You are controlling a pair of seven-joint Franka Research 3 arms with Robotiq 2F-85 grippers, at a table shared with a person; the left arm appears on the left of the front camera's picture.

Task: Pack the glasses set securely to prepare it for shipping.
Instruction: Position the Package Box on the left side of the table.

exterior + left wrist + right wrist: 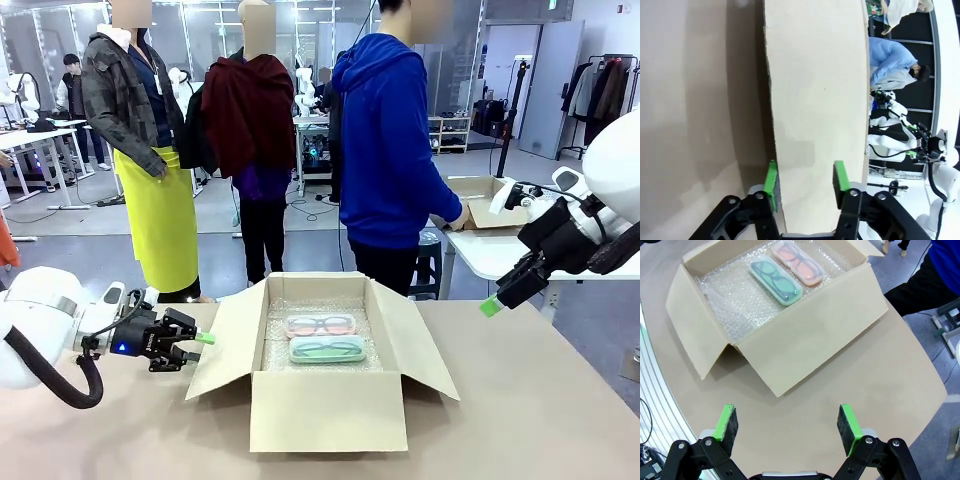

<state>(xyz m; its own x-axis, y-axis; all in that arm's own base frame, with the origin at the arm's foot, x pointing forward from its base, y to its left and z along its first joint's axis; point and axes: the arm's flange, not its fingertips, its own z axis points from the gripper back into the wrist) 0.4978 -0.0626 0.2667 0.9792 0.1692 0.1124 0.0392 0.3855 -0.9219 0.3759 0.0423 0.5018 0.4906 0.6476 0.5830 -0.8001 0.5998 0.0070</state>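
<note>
In my front view the open cardboard box (328, 400) sits at lower centre on the tan table (540, 400), and both cases lie flat inside it on bubble wrap (275, 345). The pink case (320, 325) is the farther one, the mint green case (327, 349) lies just in front of it, nearer my camera. They are side by side and parallel, so close I cannot tell whether they touch. Each has its long axis running left to right across the frame, clear lid up, spectacles showing through.

The right wrist view looks down from above and gives what the front misses: the full box floor. There the mint green case (776, 281) and pink case (798, 262) run diagonally from upper left to lower right, in the upper middle of the frame, with bare wrap left of them.

My left gripper (197, 347) is at lower left, right at the box's left flap (225, 335). The left wrist view shows the close detail: the flap's edge stands between the green pads (771, 184), jaws partly closed around it. One pad sits at the cardboard edge, and I cannot tell whether the grip is firm.

My right gripper (788, 429) hangs with its jaws wide apart and empty; in the front view it is at right of frame, above the table.

A person in a blue hoodie (385, 150) stands beyond the box.
</note>
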